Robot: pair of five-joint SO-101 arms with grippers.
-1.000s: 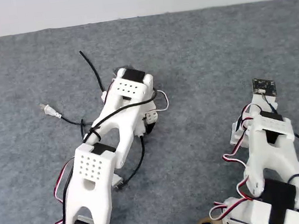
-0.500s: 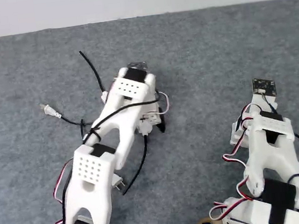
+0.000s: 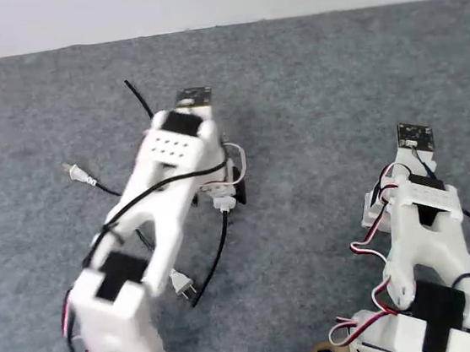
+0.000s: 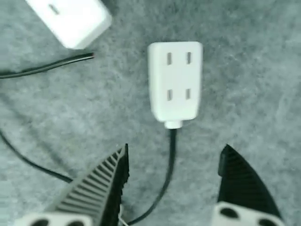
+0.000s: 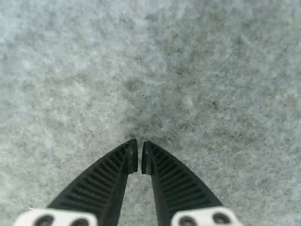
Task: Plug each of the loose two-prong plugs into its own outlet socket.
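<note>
Left gripper (image 4: 173, 165): fingers spread wide, empty, either side of the cord (image 4: 170, 155) from the outlet socket (image 4: 175, 80).
Right gripper (image 5: 139, 157): fingers nearly touching, empty, over the grey carpet (image 5: 211, 70).
Plug (image 3: 179, 282): lying loose beside the left arm (image 3: 165, 192).

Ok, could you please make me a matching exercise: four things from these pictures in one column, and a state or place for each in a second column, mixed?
Things:
1. left gripper
2. right gripper
3. outlet block
4. loose plug

States:
A. shut, over bare carpet
B. white, slots empty, on a black cord
C. open, above that cord
D. lying on the carpet, prongs bare, plugged into nothing

Pairs: 1-C, 2-A, 3-B, 4-D.
</note>
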